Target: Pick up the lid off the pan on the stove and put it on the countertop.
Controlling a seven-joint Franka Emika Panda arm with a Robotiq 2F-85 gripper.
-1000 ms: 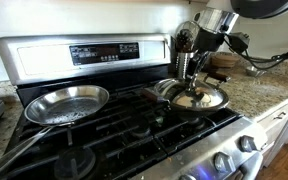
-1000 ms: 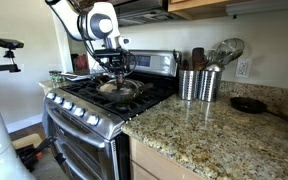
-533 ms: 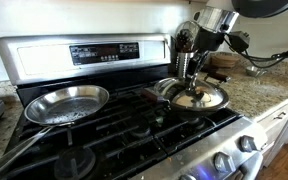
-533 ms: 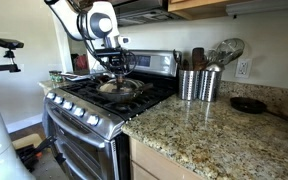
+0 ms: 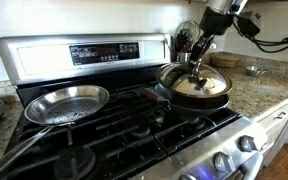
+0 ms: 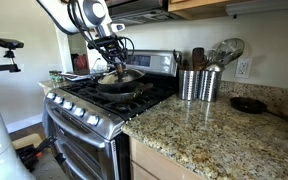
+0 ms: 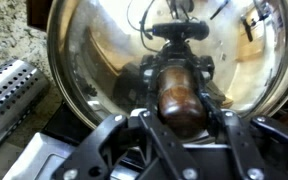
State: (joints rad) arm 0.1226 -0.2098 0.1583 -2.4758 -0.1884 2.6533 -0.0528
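My gripper (image 5: 197, 68) is shut on the brown knob of the round metal lid (image 5: 206, 86) and holds it tilted a little above the stove (image 5: 114, 130). The dark pan (image 5: 174, 98) shows as a black rim right under the lid; I cannot tell whether they touch. In the wrist view the jaws (image 7: 179, 105) clamp the knob, and the lid (image 7: 94, 50) with its metal rim fills the frame. Both also show in an exterior view, the gripper (image 6: 117, 68) over the lid (image 6: 121, 77). The granite countertop (image 5: 254, 90) lies beside the stove.
A shiny silver skillet (image 5: 69, 102) sits on another burner. Two metal utensil canisters (image 6: 196, 84) and a small black pan (image 6: 249, 104) stand on the countertop (image 6: 204, 135). A small bowl (image 5: 252, 70) sits near the wall. The stove's back panel (image 5: 94, 52) rises behind the burners.
The gripper has risen with the lid by its knob. The lid is now higher and tilted; before, it lay flat on the pan.
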